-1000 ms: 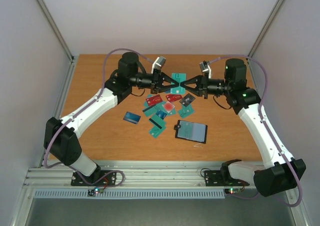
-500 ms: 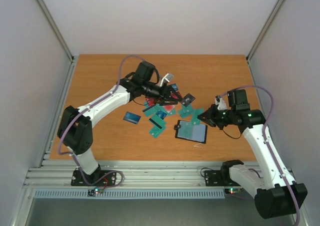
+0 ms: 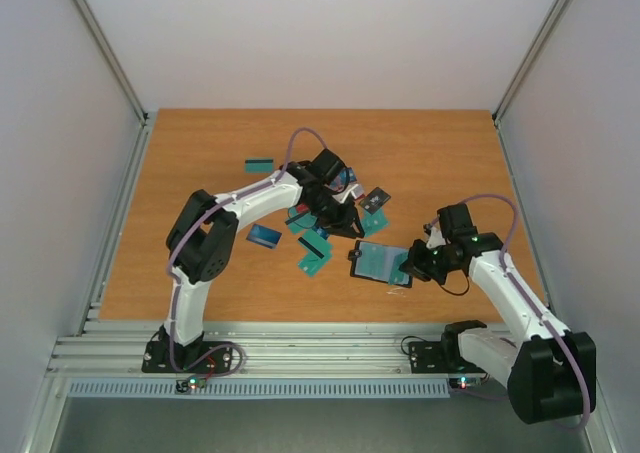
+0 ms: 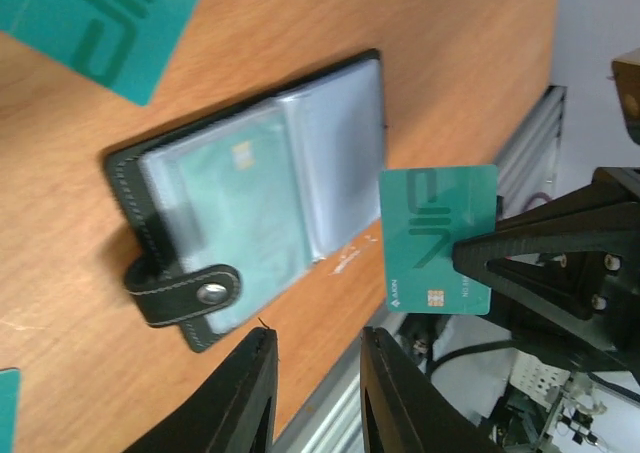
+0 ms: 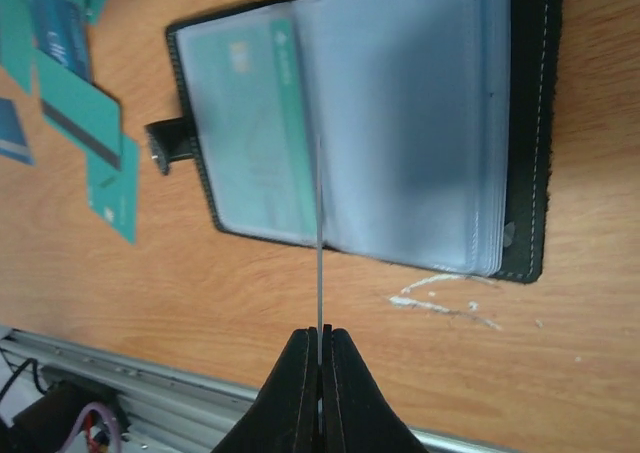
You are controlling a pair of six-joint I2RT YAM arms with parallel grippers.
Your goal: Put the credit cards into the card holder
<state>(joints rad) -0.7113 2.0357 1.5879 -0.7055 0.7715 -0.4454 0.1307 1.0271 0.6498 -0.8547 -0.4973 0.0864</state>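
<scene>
The card holder [image 3: 381,263] lies open on the table [image 3: 200,173], clear sleeves up, its strap toward the scattered credit cards [image 3: 313,262]. The right hand [image 5: 319,335] pinches one teal card [image 4: 437,238] edge-on by the holder's right edge. The left hand [image 4: 315,368] hangs just beside the holder, fingers partly apart, gripping nothing.

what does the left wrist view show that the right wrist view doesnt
Only left wrist: the held card face-on, teal with a chip, and the open left gripper. Only right wrist: that card edge-on, a thin line before the holder, and a black-striped card. Both: the right gripper shut on the held card, the open holder, a sleeved card inside, its strap, white scuffs on the table.
</scene>
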